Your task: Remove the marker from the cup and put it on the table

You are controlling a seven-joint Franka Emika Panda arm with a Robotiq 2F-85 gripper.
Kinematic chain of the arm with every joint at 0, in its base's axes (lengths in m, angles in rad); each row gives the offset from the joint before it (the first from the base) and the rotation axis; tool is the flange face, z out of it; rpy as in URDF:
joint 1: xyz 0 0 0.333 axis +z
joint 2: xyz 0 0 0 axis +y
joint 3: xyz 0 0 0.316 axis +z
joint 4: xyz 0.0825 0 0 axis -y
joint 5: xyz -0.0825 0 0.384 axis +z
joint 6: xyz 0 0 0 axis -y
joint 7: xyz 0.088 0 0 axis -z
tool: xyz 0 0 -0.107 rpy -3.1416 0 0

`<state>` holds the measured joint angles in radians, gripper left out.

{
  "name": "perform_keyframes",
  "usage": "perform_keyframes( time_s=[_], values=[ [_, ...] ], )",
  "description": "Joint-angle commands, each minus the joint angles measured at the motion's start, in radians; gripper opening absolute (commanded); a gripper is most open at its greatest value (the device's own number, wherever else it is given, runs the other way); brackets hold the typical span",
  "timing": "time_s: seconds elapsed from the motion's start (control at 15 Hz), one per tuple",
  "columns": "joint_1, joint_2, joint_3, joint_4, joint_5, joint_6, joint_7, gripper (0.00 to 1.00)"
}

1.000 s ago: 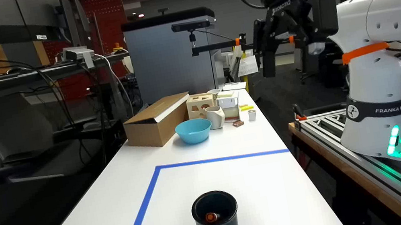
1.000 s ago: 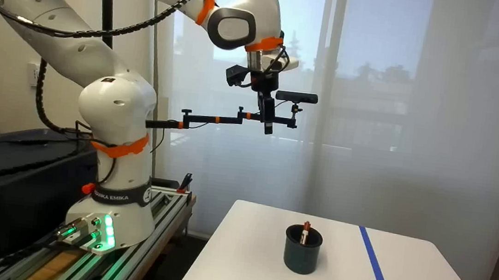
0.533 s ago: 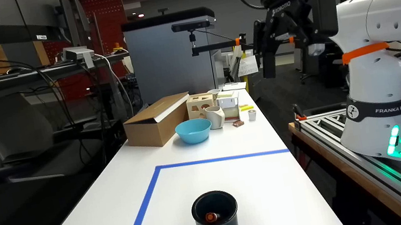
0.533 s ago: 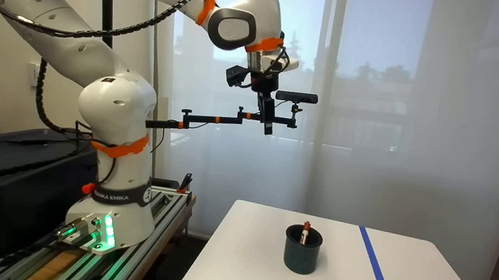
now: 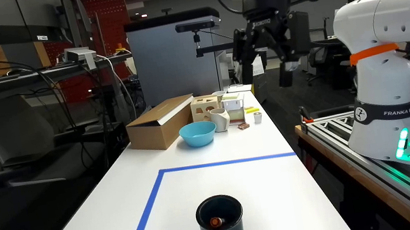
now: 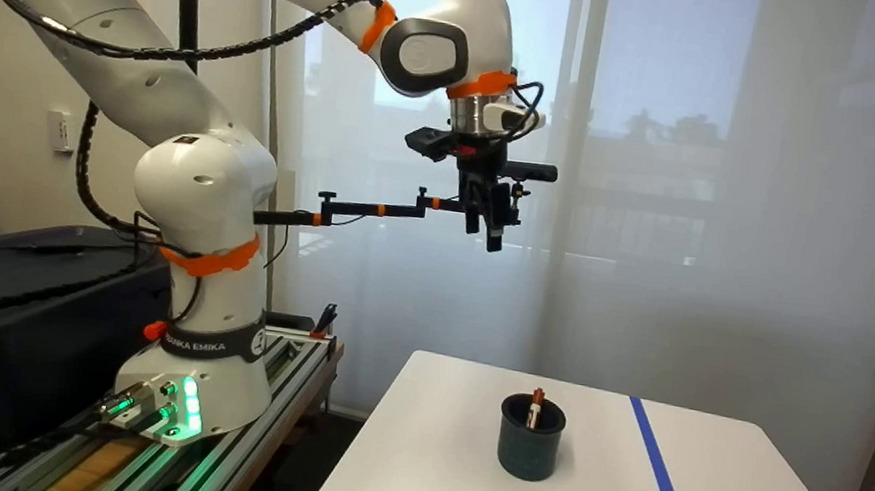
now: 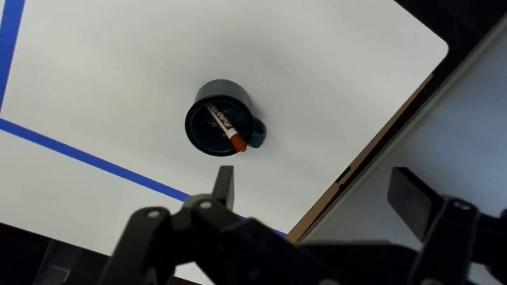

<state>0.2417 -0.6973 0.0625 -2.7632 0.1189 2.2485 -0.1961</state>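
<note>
Wrist view shows one marker [image 7: 225, 123] leaning inside one cup [image 7: 223, 88], two fingers [image 7: 412, 201] spread wide.

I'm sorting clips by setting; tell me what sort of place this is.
Probably a robotics lab: a robot arm, a camera on a jointed bar and a red perforated panel suggest it.

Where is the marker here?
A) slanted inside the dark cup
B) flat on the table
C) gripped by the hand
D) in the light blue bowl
A: the wrist view shows the marker slanting inside the cup, while the hand is open and holds nothing.
</note>
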Motion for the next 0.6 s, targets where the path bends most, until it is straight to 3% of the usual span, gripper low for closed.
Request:
perform_keyframes(
  time_s=[0.0,0.27,0.53],
  values=[
    [-0.004,0.131,-0.117,0.066,-0.072,0.059,-0.261,1.0],
    [0.019,0.294,-0.245,0.126,-0.07,0.186,-0.579,1.0],
    [0.043,0.466,-0.292,0.167,0.017,0.332,-0.886,1.0]
  ],
)
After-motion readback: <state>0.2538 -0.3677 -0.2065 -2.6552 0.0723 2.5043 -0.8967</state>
